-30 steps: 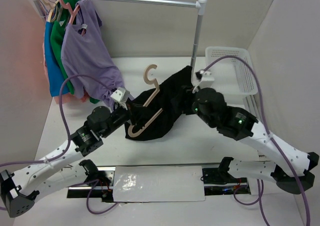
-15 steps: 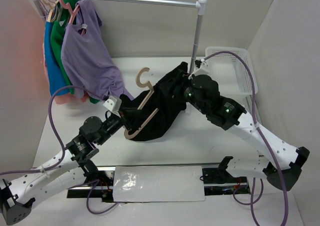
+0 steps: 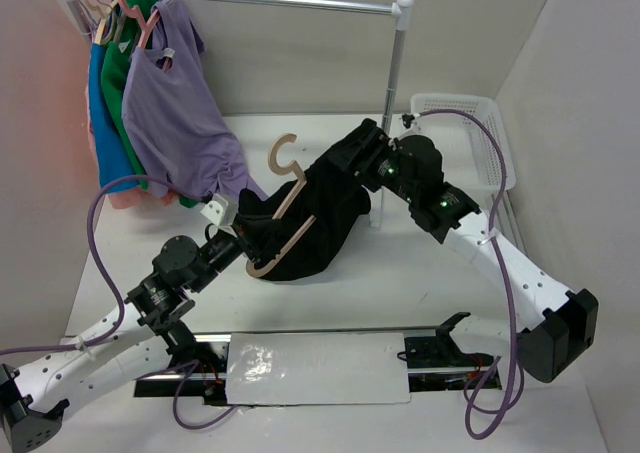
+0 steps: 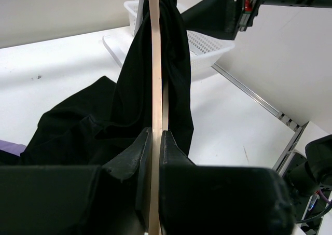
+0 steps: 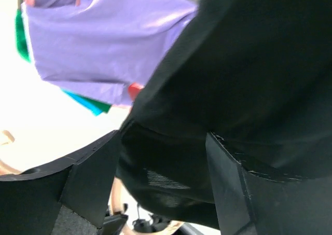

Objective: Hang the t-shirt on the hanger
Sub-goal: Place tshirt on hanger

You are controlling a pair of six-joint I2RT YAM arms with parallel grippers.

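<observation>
Left wrist view is showing the left gripper (image 4: pixel 157 137) clamping on the thin bar of the hanger (image 4: pixel 154 64). The t-shirt (image 3: pixel 320 223) is draping over it, near the middle of the tabletop (image 3: pixel 420 273). The right gripper (image 5: pixel 163 144) is standing with fingers apart around black fabric; I cannot tell if it is gripping

Top cam: bright, even, diffuse light from above, no hard shadows; only a soft shadow on the white worktop (image 3: pixel 400 283) under the t-shirt (image 3: pixel 320 223). Glare patches on the glossy white sheet (image 3: pixel 318 368) at the near edge. T-shirt reads near-flat black, folds hardly visible. Left wrist cam: sharp bg, left hand (image 4: pixel 157 141) dark w/ little detail. Right wrist cam: soft overall, bg at left blown out white, sheen on lilac top (image 5: pixel 104 38), right hand (image 5: pixel 163 139) fairly sharp
</observation>
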